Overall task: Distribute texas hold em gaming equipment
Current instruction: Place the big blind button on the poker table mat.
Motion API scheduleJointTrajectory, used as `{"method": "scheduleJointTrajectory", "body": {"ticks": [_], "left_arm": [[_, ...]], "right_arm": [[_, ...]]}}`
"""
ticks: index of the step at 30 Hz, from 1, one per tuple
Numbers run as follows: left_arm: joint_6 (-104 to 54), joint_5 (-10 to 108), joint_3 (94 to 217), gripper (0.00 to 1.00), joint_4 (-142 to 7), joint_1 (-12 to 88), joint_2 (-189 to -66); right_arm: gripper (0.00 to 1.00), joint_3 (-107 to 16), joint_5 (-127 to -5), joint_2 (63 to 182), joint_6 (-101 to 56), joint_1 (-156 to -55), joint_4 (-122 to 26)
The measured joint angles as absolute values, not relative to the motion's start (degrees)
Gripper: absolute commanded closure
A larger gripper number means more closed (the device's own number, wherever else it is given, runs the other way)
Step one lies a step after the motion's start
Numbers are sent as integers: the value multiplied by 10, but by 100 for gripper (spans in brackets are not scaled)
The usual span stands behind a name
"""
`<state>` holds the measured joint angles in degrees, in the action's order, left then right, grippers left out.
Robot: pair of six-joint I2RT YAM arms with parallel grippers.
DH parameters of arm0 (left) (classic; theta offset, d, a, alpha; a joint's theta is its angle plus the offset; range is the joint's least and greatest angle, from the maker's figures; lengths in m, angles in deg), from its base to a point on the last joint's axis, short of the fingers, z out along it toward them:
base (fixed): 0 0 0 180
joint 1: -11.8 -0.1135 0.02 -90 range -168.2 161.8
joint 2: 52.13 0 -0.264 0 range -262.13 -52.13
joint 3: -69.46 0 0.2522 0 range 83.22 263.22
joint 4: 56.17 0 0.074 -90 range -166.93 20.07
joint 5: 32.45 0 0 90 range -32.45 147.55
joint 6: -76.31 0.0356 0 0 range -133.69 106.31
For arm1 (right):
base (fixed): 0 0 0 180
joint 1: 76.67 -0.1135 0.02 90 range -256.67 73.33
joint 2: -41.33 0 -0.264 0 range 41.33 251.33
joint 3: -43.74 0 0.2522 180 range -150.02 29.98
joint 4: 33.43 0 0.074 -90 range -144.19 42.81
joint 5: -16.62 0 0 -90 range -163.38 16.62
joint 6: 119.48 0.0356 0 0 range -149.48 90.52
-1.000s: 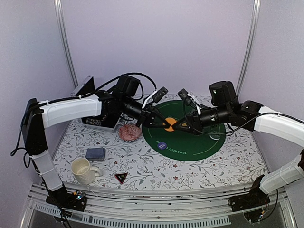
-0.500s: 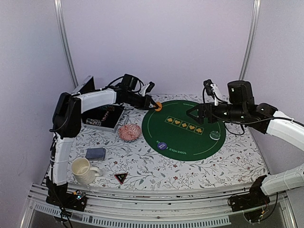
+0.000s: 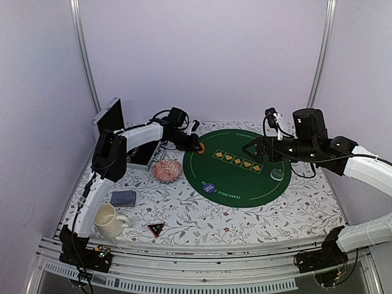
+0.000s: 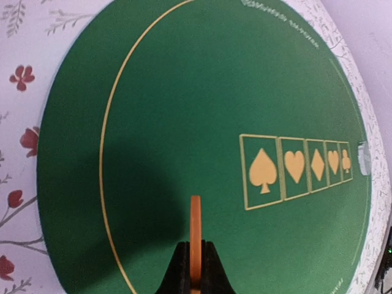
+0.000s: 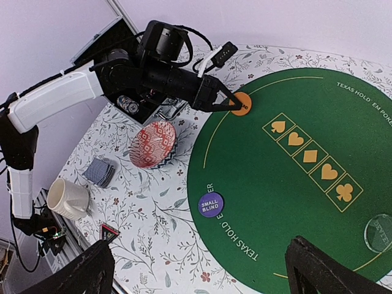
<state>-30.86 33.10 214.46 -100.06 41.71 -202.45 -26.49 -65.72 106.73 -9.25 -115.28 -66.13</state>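
Note:
My left gripper (image 4: 195,272) is shut on the orange button (image 4: 195,229), holding it on edge over the left far rim of the round green mat (image 3: 245,187). The button (image 3: 200,147) also shows in the right wrist view (image 5: 241,103). My right gripper (image 3: 251,149) hangs open and empty over the mat's right half, its fingers (image 5: 92,272) spread wide. A blue small-blind button (image 5: 210,204) lies on the mat's near left edge. A clear round button (image 5: 380,231) lies at the mat's right. Grey-blue cards (image 3: 123,198) and a black triangular marker (image 3: 155,229) lie on the cloth.
A pink patterned dish (image 3: 167,170) sits just left of the mat. A cream mug (image 3: 107,219) stands near the front left. An open black case (image 3: 131,153) with poker chips (image 5: 127,104) is at the back left, under my left arm.
Both grippers met at the orange button over the mat's middle. The right gripper opened and drew back right. The left one carried the button to the mat's left far rim.

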Motion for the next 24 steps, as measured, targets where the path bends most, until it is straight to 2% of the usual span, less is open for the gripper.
{"method": "scheduleJointTrajectory", "body": {"ticks": [3, 16, 24], "left_arm": [[-311, 337, 2152, 99, -1005, 417, -2045], [-303, 373, 2157, 53, -1021, 414, -2047], [-283, 435, 2139, 37, -1028, 414, -2019]], "right_arm": [[0, -265, -657, 1068, -90, -1153, -661], [1, -265, -656, 1068, -82, -1153, -661], [1, -265, -650, 1068, -78, -1153, -660]]}}
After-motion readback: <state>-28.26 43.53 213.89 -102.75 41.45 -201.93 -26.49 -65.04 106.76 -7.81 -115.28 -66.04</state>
